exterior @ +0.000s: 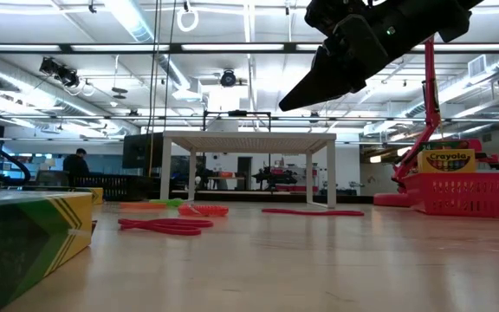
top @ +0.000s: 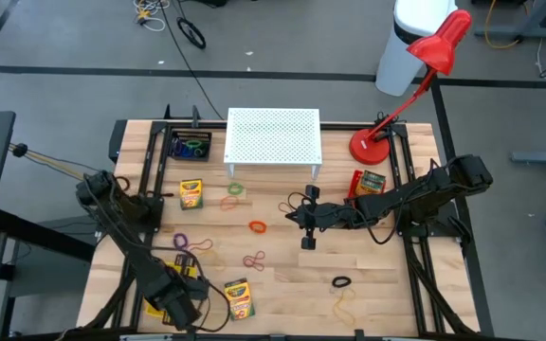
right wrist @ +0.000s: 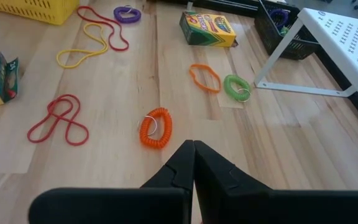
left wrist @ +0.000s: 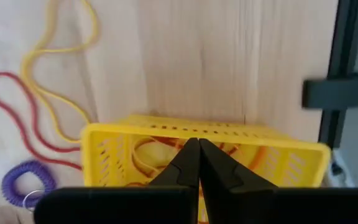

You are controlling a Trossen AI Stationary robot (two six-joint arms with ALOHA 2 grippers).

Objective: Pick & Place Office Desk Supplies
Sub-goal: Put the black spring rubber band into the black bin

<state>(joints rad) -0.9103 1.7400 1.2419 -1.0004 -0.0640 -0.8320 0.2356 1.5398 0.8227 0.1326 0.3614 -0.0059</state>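
Note:
My right gripper (top: 289, 218) is shut and empty, hovering above the table's middle; it also shows in the right wrist view (right wrist: 193, 149). An orange coil loop (right wrist: 156, 127) lies just ahead of it. A green loop (right wrist: 237, 86), an orange band (right wrist: 204, 77), red bands (right wrist: 58, 119), a purple coil (right wrist: 127, 14) and crayon boxes (right wrist: 207, 28) lie flat on the wood. My left gripper (left wrist: 197, 155) is shut over a yellow basket (left wrist: 110, 152) at the near left (top: 180, 296). I cannot tell whether it touches the basket.
A white perforated stand (top: 274, 135) and a black basket (top: 190, 147) stand at the far edge. A red lamp (top: 373, 144) and a red basket with a crayon box (top: 369, 182) are at the far right. A black loop (top: 341, 281) and a yellow band (top: 344, 303) lie near right.

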